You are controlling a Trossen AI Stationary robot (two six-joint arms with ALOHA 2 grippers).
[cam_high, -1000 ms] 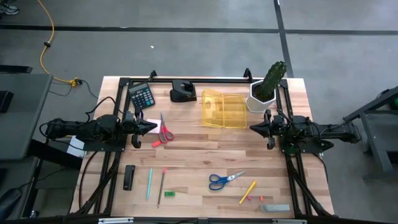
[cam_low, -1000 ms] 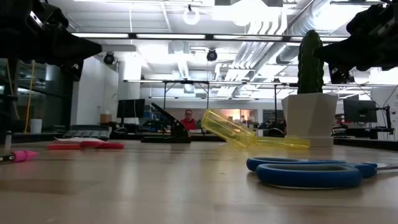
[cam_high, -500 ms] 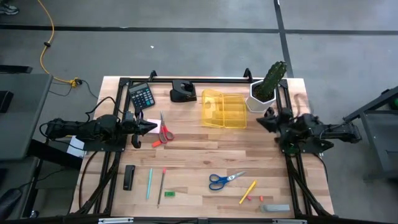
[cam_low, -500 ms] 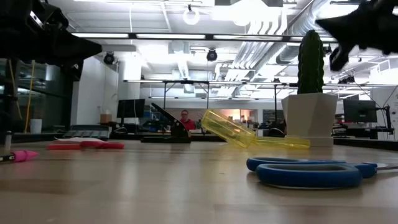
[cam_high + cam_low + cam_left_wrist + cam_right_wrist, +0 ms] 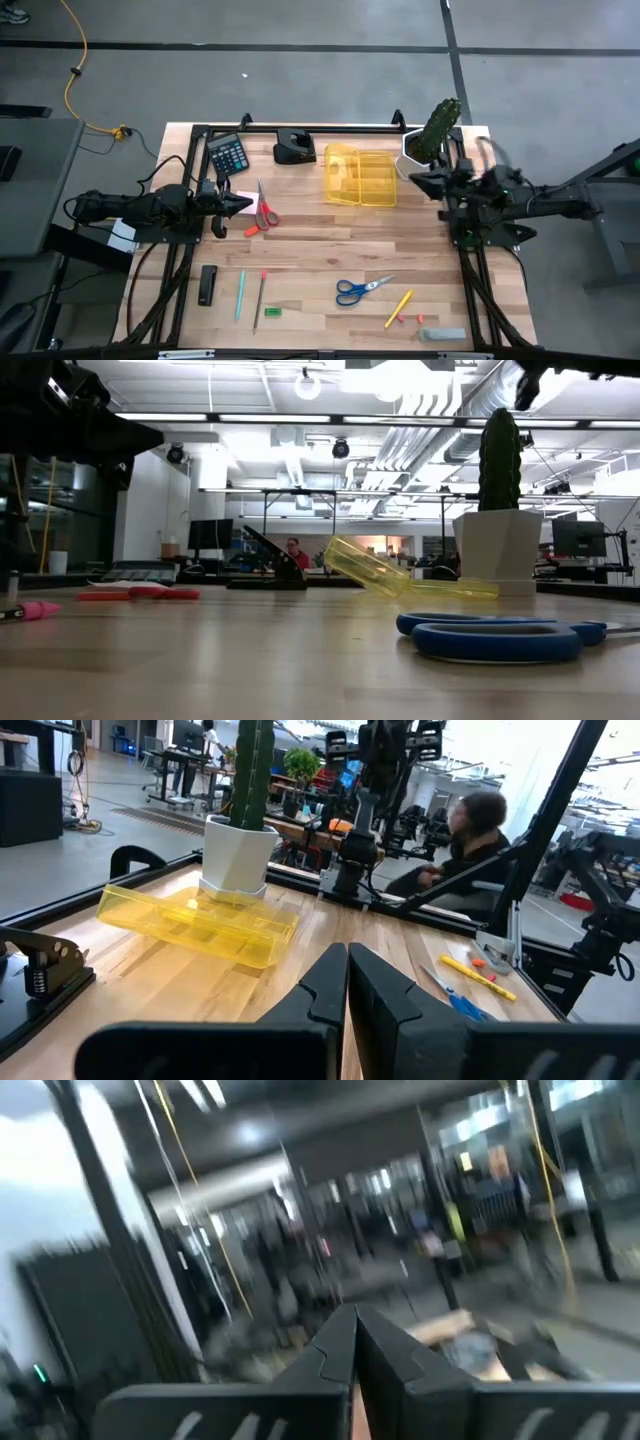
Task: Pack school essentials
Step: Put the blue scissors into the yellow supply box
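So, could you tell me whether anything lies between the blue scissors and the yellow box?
Nothing visible does: in the high view only bare wood separates the blue scissors from the yellow box. The cactus pot stands beside the box, off that path.

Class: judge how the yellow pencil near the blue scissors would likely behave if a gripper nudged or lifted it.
The yellow pencil looks thin and straight, so probably stiff and light. Lying flat on the smooth table, it may roll if nudged sideways. Its low profile likely makes pinching it awkward.

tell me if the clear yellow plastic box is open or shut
Open. In the high view the clear yellow plastic box lies spread in two halves; in the low view one half tilts up from the table. Nothing shows inside.
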